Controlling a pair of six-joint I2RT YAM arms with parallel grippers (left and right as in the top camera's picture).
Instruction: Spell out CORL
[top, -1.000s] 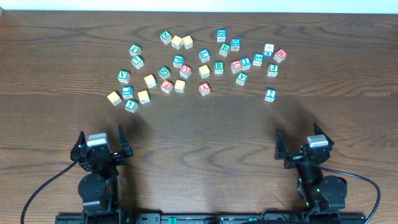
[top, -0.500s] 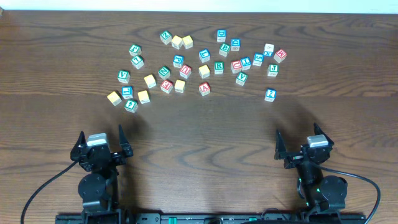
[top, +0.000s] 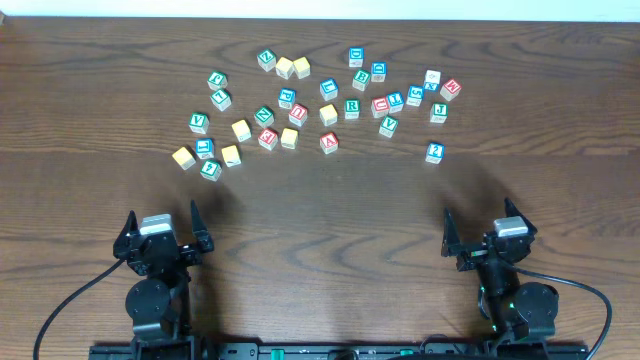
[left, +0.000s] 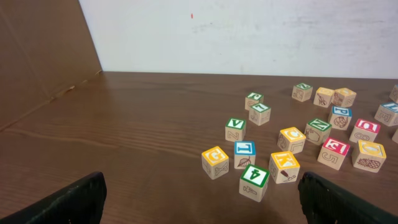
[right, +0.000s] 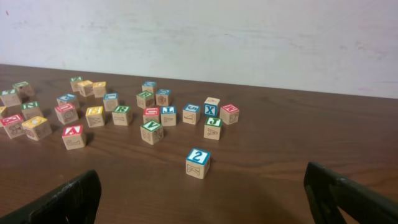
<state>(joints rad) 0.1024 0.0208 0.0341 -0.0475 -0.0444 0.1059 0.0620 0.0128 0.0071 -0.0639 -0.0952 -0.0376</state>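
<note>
The left tool (top: 162, 216) and the right tool (top: 480, 214) sit at the near edge of the wooden counter (top: 320, 210), each with its fingers spread wide and gripping nothing. Both are well apart from the letter blocks (top: 290, 137) scattered across the far half. The green R block (top: 352, 108) sits mid-cluster, with a yellow block (top: 328, 114) just beside it on one side and a red block (top: 380, 105) on the other. Nearer the arms stand a red A block (top: 329, 142), a green V block (top: 388, 126) and, off on its own, a blue 2 block (top: 434, 152).
</note>
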